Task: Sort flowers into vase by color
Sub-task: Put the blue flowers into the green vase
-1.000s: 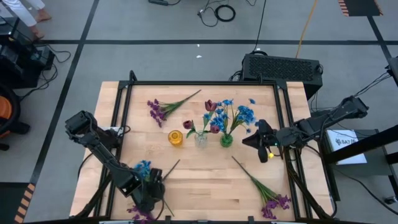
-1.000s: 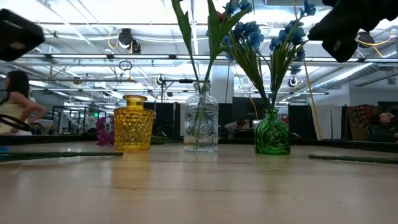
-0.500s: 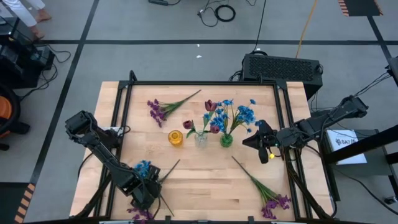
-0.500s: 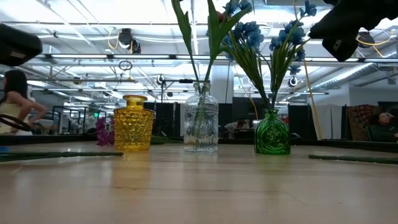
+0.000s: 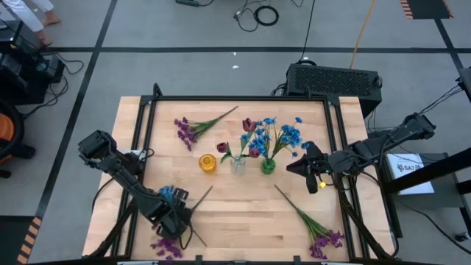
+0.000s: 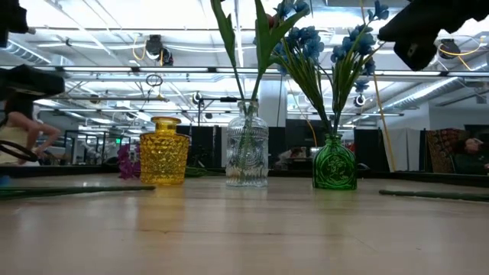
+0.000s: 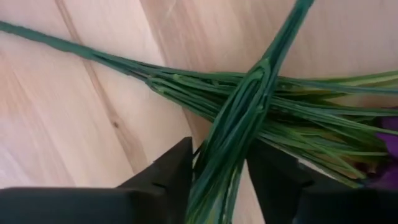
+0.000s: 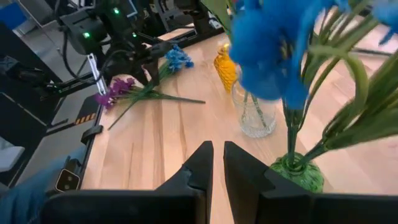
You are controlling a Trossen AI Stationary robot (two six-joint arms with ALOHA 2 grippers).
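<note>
A blue sprig (image 5: 168, 195) sits in my left gripper (image 5: 175, 215) near the table's near left corner, crossing over a purple sprig (image 5: 165, 247) that lies flat. In the left wrist view its leafy stem (image 7: 233, 146) passes between my fingers. A yellow vase (image 5: 208, 163), a clear vase (image 5: 238, 165) with dark red flowers and a green vase (image 5: 268, 166) with blue flowers stand mid-table. My right gripper (image 5: 300, 168) hovers shut to the right of the green vase (image 8: 297, 171). My left gripper pinches the blue sprig by the leafy middle of its stem (image 7: 219, 167) between its two fingers (image 7: 177, 168). The fingers come from above and lie across the stem. The stem crosses over the purple sprig's leaves (image 7: 311, 118); whether the sprig is clear of the table I cannot tell.
Another purple sprig (image 5: 193, 129) lies at the far left of the table and one more (image 5: 318, 230) at the near right. A black frame rail (image 5: 235, 99) borders the table. Bare wood (image 5: 243, 206) lies between the vases and the near edge.
My left gripper has shifted a little toward the table's far edge with the blue sprig, and more of the purple sprig's blossoms shows near the edge than before. The right arm has kept still.
</note>
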